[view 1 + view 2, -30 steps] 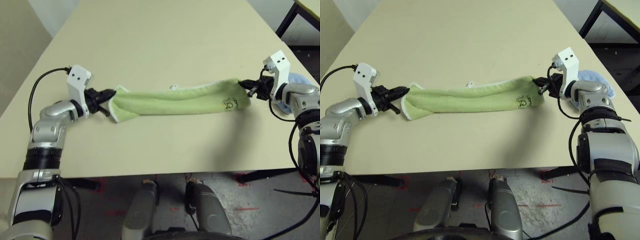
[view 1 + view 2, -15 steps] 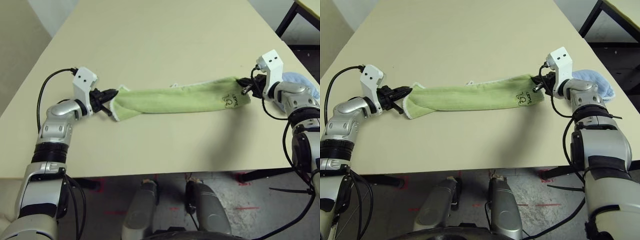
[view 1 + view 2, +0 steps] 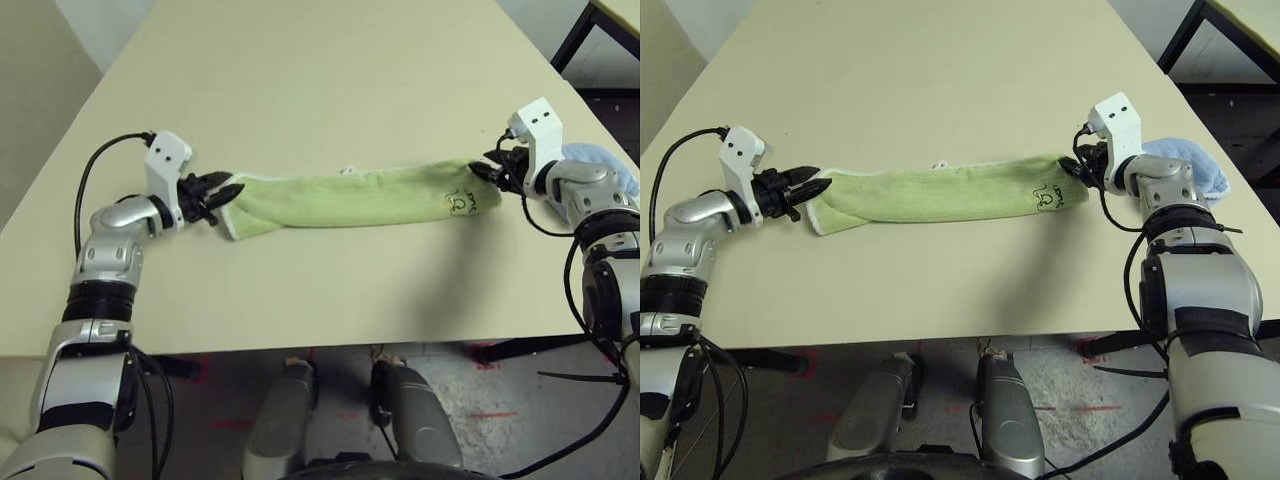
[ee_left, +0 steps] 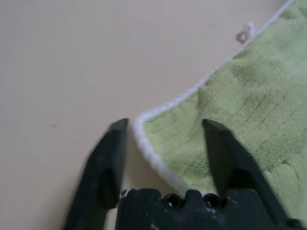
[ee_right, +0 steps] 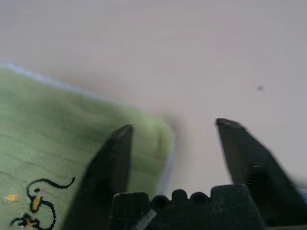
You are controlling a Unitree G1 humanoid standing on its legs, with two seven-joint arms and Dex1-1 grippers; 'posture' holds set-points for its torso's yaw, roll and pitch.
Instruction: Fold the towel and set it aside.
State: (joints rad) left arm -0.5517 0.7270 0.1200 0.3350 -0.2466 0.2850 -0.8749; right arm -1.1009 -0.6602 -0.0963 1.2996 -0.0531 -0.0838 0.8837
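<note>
Across the middle of the head-camera frame we saw the towel point(image 3: 355, 198) lying on the desk point(image 3: 330, 80) as a long, narrow folded strip, running from left of centre to the right. It rested flat on the pale surface, its white stitched edging showing along the upper side and around the left end, and its small dark embroidered motif point(image 3: 458, 203) sat near the right end.

At the left end we found the left tool point(image 3: 228, 189) with its two black fingers spread. Through the left wrist camera the towel's white-edged corner point(image 4: 158, 143) lay between those fingers, which were not pinching it.

At the right end the right tool point(image 3: 481, 171) was also spread. Through the right wrist camera the rounded end of the towel point(image 5: 153, 139) sat between the two fingers, ungripped, with the motif point(image 5: 36, 203) low in that frame.

Behind the right arm, at the right edge of the frame, we saw a light blue folded cloth point(image 3: 1190, 165) on the desk.
</note>
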